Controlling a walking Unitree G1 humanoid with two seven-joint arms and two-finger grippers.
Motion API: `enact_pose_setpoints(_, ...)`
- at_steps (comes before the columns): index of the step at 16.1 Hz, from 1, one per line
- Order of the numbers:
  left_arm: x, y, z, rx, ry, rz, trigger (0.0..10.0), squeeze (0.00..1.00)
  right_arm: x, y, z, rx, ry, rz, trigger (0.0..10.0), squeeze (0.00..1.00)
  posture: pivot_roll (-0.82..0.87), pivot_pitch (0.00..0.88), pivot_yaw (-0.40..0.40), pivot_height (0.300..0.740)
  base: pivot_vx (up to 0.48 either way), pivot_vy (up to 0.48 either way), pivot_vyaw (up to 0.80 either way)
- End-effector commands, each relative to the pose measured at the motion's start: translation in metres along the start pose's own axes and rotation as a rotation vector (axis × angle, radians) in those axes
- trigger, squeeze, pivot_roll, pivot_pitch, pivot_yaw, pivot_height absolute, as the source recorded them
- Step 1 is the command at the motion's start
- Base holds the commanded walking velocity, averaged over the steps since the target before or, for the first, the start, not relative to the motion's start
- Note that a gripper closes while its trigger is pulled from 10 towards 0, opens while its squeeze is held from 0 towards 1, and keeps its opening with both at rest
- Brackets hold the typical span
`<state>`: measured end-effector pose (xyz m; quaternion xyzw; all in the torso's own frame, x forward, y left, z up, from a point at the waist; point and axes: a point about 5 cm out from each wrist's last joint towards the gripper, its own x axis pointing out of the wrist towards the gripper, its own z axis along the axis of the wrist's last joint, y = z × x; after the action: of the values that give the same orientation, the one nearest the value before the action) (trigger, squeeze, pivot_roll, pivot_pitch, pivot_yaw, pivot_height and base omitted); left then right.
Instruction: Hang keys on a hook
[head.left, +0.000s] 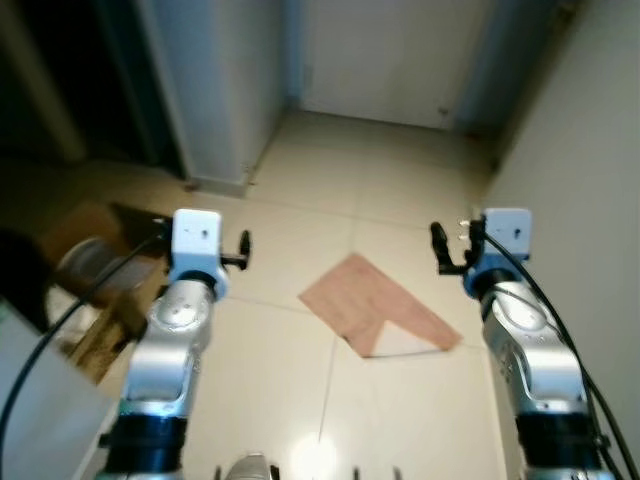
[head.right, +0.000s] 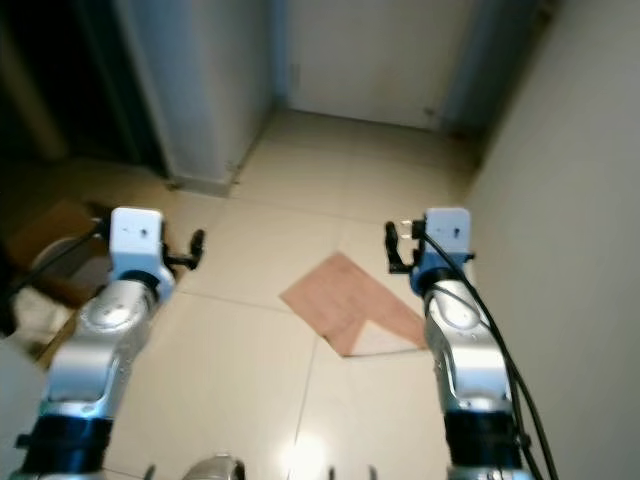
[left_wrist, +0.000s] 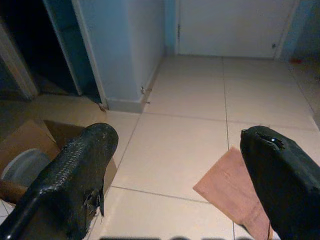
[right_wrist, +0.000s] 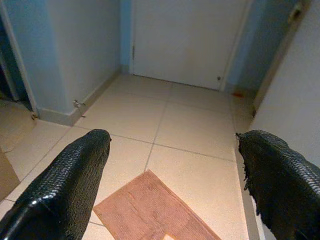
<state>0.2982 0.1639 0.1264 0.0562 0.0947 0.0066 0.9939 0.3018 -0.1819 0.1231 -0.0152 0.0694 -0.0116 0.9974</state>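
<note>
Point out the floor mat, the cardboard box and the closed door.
mat (head.left: 370, 305): left eye view, middle of its pink top.
cardboard box (left_wrist: 30, 137): left wrist view, its near flap.
door (right_wrist: 187, 40): right wrist view, middle of the white panel.

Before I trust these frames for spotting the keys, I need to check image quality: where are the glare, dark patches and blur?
Left eye view: soft overall, glare on the floor tiles, deep shadow in the doorway. Right eye view: the same. Left wrist view: sharper, left end effector open, doorway black. Right wrist view: evenly lit, right end effector open, mat clear. No keys made out.
</note>
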Motion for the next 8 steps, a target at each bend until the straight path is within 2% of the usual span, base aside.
enact_pose_setpoints(1, 0.001, 0.003, 0.005, 0.006, -0.035, 0.023, 10.0, 0.38, 0.001, -0.001, 0.001, -0.013, -0.017, -0.007, 10.0, 1.00, -0.08, 0.000, -0.032, 0.740, 0.000, 0.000, 0.80)
enact_pose_setpoints(3, 0.002, 0.010, 0.004, 0.075, -0.033, 0.095, 10.0, 0.42, 0.001, -0.009, 0.003, 0.030, -0.013, -0.084, 10.0, 1.00, -0.09, 0.000, -0.032, 0.740, 0.000, 0.000, 0.80)
enact_pose_setpoints(4, 0.002, 0.012, 0.004, 0.049, -0.042, 0.109, 10.0, 0.49, 0.001, -0.013, 0.004, 0.053, -0.011, -0.121, 10.0, 1.00, -0.09, 0.000, -0.032, 0.740, 0.000, 0.000, 0.80)
enact_pose_setpoints(5, 0.001, 0.012, 0.004, 0.016, -0.051, 0.104, 10.0, 0.70, 0.001, -0.014, 0.004, 0.029, -0.004, -0.105, 10.0, 1.00, -0.09, 0.000, -0.032, 0.740, 0.000, 0.000, 0.80)
enact_pose_setpoints(6, 0.001, 0.013, 0.005, -0.006, -0.061, 0.096, 10.0, 0.74, 0.000, -0.011, 0.003, -0.018, -0.016, -0.053, 10.0, 1.00, -0.09, 0.000, -0.031, 0.740, 0.000, 0.000, 0.80)
enact_pose_setpoints(7, 0.001, 0.013, 0.004, -0.006, -0.053, 0.094, 10.0, 0.73, 0.000, -0.011, 0.002, -0.045, -0.016, -0.041, 10.0, 1.00, -0.09, 0.000, -0.030, 0.740, 0.000, 0.000, 0.80)
enact_pose_setpoints(8, 0.001, 0.009, 0.003, 0.025, -0.040, 0.045, 10.0, 0.67, 0.001, -0.010, 0.002, -0.054, -0.018, -0.040, 10.0, 1.00, -0.09, 0.000, -0.025, 0.740, 0.000, 0.000, 0.80)
